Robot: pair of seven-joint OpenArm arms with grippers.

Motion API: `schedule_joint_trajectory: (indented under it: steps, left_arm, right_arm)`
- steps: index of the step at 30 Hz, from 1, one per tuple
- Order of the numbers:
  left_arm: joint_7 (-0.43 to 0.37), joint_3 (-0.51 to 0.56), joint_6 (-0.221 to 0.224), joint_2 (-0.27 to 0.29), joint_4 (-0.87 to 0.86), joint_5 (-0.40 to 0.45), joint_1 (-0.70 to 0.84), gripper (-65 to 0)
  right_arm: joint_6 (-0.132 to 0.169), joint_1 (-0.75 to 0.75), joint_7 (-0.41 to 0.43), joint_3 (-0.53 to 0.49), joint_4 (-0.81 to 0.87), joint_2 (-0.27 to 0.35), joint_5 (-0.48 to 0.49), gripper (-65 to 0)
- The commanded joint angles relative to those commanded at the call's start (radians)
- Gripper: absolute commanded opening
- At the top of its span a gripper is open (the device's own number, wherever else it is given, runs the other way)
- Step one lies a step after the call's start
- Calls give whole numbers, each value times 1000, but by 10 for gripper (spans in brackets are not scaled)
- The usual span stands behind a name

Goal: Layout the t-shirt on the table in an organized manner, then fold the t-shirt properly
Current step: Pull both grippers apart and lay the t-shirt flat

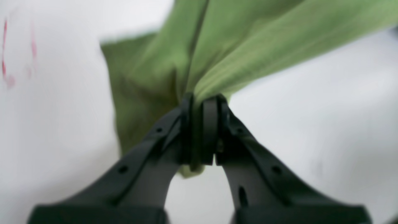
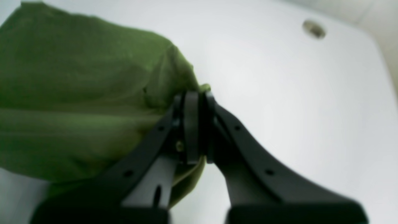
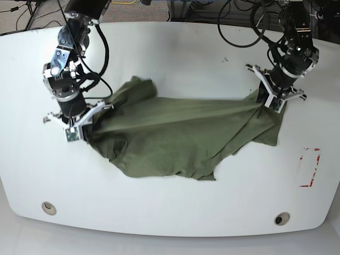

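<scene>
The olive-green t-shirt [image 3: 180,141] stretched across the white bench [image 3: 170,48] between both arms. The left gripper [image 1: 200,104] had its black fingers [image 1: 211,124] pressed together on a gathered bunch of cloth, a scrap poking out below them. The right gripper [image 2: 195,96] likewise pinched a fold at the shirt's other end. Taut creases ran from one grasp toward the other, while the lower cloth lay slack and rumpled on the bench, near a red tape rectangle [image 3: 309,167].
</scene>
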Motion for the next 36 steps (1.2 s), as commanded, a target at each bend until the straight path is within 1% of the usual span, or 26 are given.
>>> schedule_joint_trajectory:
  steps: [4, 6, 7, 9, 10, 13, 15, 18, 22, 30, 36]
  left_arm:
    - [0, -52, -46, -2, 0, 2, 51, -650]
    - [0, -84, -77, -3, 0, 3, 68, -650]
    - [0, -91, -83, -5, 0, 3, 71, -650]
    - [2, -109, -109, -23, 0, 3, 75, -650]
    - [2, -109, -113, -28, -2, 5, 78, -650]
    - [2, -112, -113, -55, -5, 3, 100, -650]
    - [2, -112, -113, -63, -5, 2, 109, -650]
    - [2, -112, -113, -63, -5, 3, 117, -650]
    - [2, -114, -113, -63, -6, 5, 118, -650]
    - [2, -114, -113, -64, -5, 5, 158, -650]
    - [2, -130, -113, -64, -5, 6, 199, -650]
  right_arm:
    - [0, -75, 0, 20, 0, -5, 17, -648]
    - [0, -110, 0, 29, -2, -5, 26, -648]
    - [0, -117, 0, 31, -2, -5, 28, -648]
    - [0, -149, 0, 31, -2, -6, 35, -648]
    - [0, -155, 0, 31, -2, -6, 37, -648]
    - [-2, -186, 0, 31, -2, -6, 48, -648]
    - [-3, -203, 0, 31, -2, -6, 51, -648]
    - [-3, -233, 0, 31, -2, -12, 51, -648]
    - [-3, -265, 0, 31, -2, -52, 44, -648]
    - [-3, -322, 0, 31, -3, -101, 44, -648]
    - [-5, -351, -2, 31, -3, -103, 44, -648]
